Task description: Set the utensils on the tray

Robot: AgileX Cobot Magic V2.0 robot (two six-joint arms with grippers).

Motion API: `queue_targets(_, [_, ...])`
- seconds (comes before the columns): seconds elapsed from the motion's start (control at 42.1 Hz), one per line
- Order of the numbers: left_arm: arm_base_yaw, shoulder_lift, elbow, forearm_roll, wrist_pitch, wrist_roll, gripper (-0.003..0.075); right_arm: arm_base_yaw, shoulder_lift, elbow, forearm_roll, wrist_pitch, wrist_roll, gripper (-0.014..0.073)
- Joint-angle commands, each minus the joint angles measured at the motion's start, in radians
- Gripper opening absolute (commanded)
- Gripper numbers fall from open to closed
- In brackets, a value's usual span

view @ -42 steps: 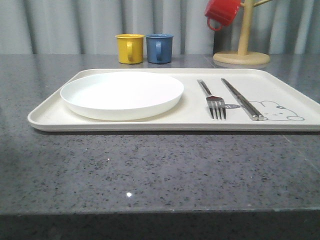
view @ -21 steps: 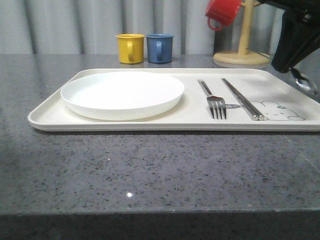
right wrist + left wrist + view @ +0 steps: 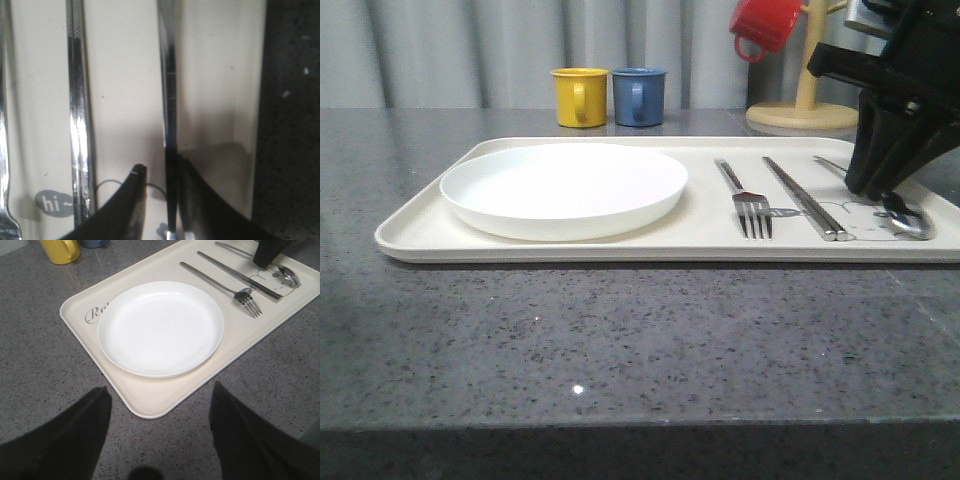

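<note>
Now my right gripper (image 3: 885, 195) releases the spoon (image 3: 906, 222) on the tray (image 3: 420, 235), which also holds the plate (image 3: 563, 188), fork (image 3: 748, 205) and chopsticks (image 3: 806, 198). Back over the table, my left gripper (image 3: 160, 440) stands spread, holding nothing.

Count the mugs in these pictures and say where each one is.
3. The yellow mug and the blue mug stand side by side on the counter behind the tray; the red mug hangs on the wooden stand. Others may be hidden.
</note>
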Motion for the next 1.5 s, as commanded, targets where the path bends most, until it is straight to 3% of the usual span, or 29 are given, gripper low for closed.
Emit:
queue_targets(0.0, [-0.008, -0.002, -0.025, -0.005, -0.064, -0.008, 0.0419, -0.001, -0.045, -0.024, 0.023, -0.019, -0.006, 0.0363])
queue_targets(0.261, [-0.008, -0.002, -0.025, -0.005, -0.064, -0.008, 0.0419, -0.001, -0.136, -0.024, 0.003, -0.006, -0.121, 0.0393])
queue_targets(0.547, [-0.008, -0.002, -0.025, -0.005, -0.064, -0.008, 0.0419, 0.083, -0.388, 0.033, -0.014, 0.063, -0.287, 0.0314])
queue_targets(0.808, [-0.008, -0.002, -0.025, -0.005, -0.064, -0.008, 0.0419, 0.236, -0.699, 0.224, -0.084, 0.094, -0.289, 0.0309])
queue_targets(1.093, [-0.008, -0.002, -0.025, -0.005, -0.065, -0.008, 0.0419, 0.235, -1.046, 0.390, -0.200, 0.125, -0.182, 0.0309])
queue_targets(1.236, [-0.008, -0.002, -0.025, -0.005, -0.065, -0.008, 0.0419, 0.235, -1.192, 0.445, -0.198, 0.128, -0.177, 0.0309])
queue_targets(1.474, [-0.008, -0.002, -0.025, -0.005, -0.090, -0.008, 0.0419, 0.235, -1.277, 0.472, -0.197, 0.113, -0.176, 0.0309])
